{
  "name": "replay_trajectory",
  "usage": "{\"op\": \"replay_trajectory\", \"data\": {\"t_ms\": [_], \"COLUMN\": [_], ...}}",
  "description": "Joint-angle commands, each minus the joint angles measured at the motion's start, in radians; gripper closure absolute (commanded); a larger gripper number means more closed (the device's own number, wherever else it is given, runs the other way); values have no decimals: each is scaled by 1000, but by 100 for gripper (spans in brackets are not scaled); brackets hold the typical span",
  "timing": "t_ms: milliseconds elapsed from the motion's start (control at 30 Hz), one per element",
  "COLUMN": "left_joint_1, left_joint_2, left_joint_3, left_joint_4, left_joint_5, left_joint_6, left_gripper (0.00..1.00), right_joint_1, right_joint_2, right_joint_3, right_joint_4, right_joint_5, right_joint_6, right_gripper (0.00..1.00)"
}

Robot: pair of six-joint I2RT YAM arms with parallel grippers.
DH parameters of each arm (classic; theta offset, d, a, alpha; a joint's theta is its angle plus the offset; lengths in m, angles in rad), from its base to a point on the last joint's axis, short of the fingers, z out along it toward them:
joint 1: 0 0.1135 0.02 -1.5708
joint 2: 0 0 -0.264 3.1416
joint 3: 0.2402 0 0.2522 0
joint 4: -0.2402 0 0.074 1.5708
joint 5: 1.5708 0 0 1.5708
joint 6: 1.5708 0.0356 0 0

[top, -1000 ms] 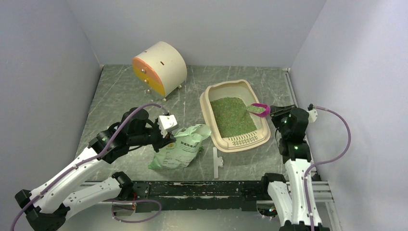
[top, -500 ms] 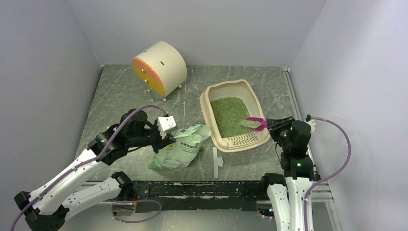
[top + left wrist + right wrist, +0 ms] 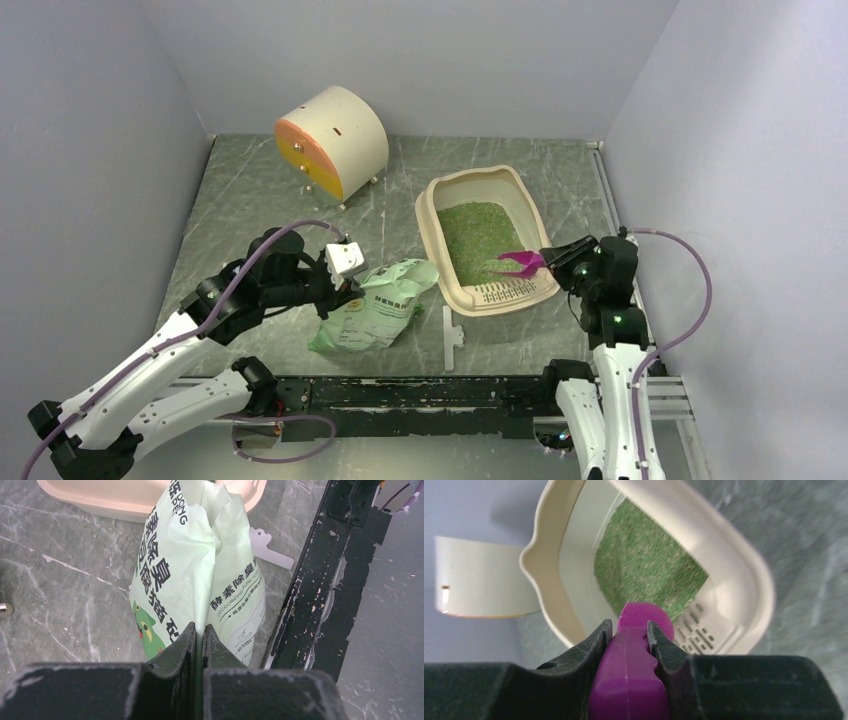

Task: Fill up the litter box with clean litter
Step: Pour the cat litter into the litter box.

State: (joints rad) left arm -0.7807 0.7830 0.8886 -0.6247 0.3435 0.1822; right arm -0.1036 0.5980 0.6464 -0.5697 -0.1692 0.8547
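Over the litter box at its grille end, I'm tipping litter out of the scoop.
My right gripper, jaws partway in, clamps the magenta scoop's handle, blade dipped toward the clean litter bedding the tray; my left gripper pinches the bag tight by its edge, beside the box. Pouring looks nearly done, I judge; next calls for a shallow, level sweep inside the rim.
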Motion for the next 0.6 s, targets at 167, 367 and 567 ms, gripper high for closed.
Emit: {"op": "replay_trajectory", "data": {"t_ms": [167, 367, 567], "left_joint_1": [-3, -3, -2], "left_joint_2": [-9, 2, 20], "left_joint_3": [30, 31, 43], "left_joint_4": [172, 189, 192], "left_joint_5": [52, 61, 68], "left_joint_6": [-9, -15, -11], "left_gripper": [95, 95, 95], "right_joint_1": [-4, -4, -2], "right_joint_2": [104, 157, 200], "right_joint_3": [241, 338, 420], "right_joint_4": [-47, -70, -79], "right_joint_5": [180, 124, -14], "right_joint_6": [-369, -454, -524], "right_gripper": [100, 100, 100]}}
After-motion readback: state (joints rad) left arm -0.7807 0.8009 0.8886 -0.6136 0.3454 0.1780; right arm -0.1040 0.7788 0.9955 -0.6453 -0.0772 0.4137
